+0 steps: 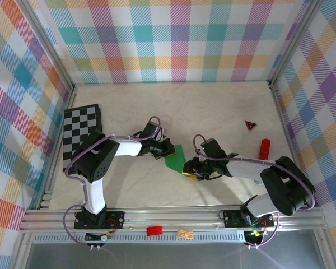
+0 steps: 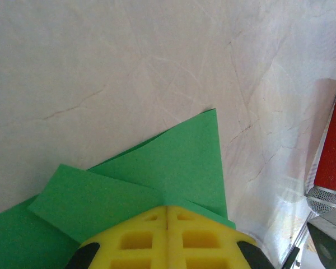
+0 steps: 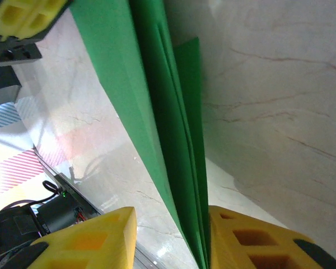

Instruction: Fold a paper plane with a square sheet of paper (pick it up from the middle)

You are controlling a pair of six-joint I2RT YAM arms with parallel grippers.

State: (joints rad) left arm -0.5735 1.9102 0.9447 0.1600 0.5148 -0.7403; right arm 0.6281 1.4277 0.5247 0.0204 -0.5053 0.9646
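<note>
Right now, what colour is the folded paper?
The folded paper is plain bright green, clearest in the left wrist view.

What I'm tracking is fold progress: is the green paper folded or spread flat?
Folded. The green paper shows overlapping flaps and a crease in the left wrist view, and several stacked edges in the right wrist view.

Chessboard (image 1: 81, 134) far left, red-and-black triangle (image 1: 250, 125), red cylinder (image 1: 264, 149) right, pale table (image 1: 173, 101)

Both arms bent inward, left claw (image 2: 167, 218) pinched closed, right claw (image 3: 168, 227) fingers parted
</note>
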